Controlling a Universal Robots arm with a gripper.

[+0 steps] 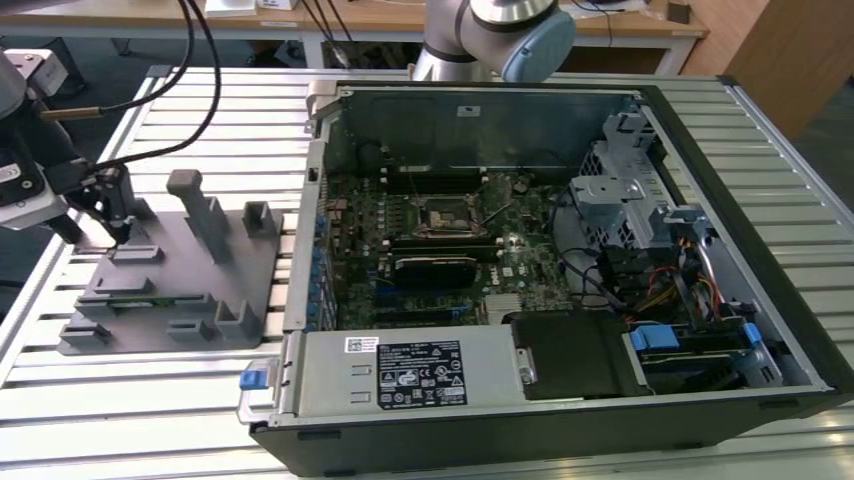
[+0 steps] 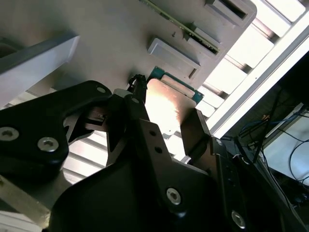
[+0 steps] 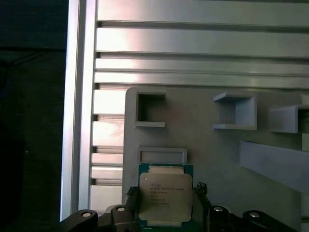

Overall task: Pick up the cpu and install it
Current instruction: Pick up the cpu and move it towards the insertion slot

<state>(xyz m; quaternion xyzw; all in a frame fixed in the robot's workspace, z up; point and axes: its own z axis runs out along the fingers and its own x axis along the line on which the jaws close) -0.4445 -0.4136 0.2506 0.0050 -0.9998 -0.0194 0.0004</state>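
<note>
The cpu [image 3: 165, 195], a flat square chip with a pale metal top and a green rim, sits between my fingertips in both wrist views, just over the grey tray [image 3: 203, 140]. My gripper [image 3: 164, 191] is shut on the cpu [image 2: 169, 108], with one finger against each of two opposite edges. In the exterior view my gripper [image 1: 94, 232] hangs low over the tray [image 1: 174, 300] at that view's left, fingers pointing down. The black socket [image 1: 442, 216] lies in the middle of the motherboard inside the open computer case [image 1: 561, 400].
Upright grey posts [image 1: 203, 215] rise from the tray just beside my gripper. A small rectangular frame [image 3: 162, 154] on the tray borders the cpu. Black cables [image 1: 187, 80] trail from the arm over the slatted metal table [image 1: 120, 400]. The case wall [image 1: 310, 230] stands to the tray's right.
</note>
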